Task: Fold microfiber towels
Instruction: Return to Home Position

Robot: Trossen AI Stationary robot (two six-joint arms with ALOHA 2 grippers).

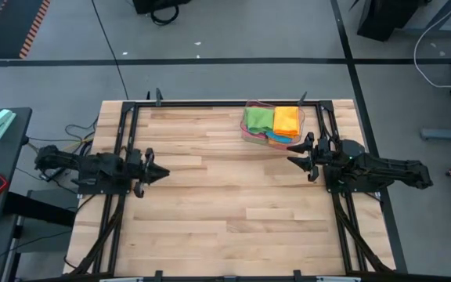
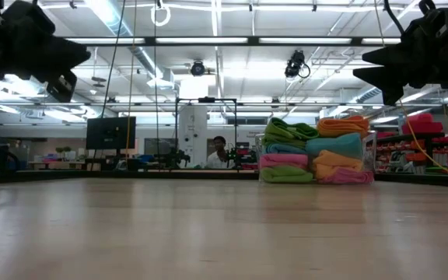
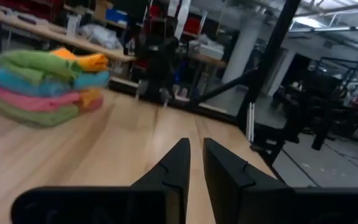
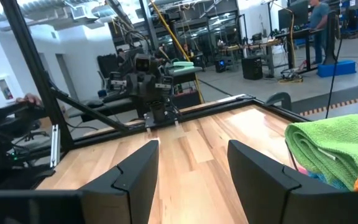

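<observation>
My microfiber towels (image 1: pixel 272 125) are all folded and stacked in two short piles standing side by side, touching, at the far edge of the table (image 1: pixel 210 196), on my right. The left pile, from the top down, is a rumpled green towel (image 2: pixel 290 128), a sky-blue towel (image 2: pixel 286 148), a pink towel (image 2: pixel 285 161) and a second green towel (image 2: pixel 285 176) at the bottom. The right pile has an orange towel (image 2: pixel 342 124) on top, then another sky-blue one (image 2: pixel 334 145), another orange one (image 2: pixel 333 161) and another pink one (image 2: pixel 344 176) lowest. I see soft, rounded folds facing the table's middle.
</observation>
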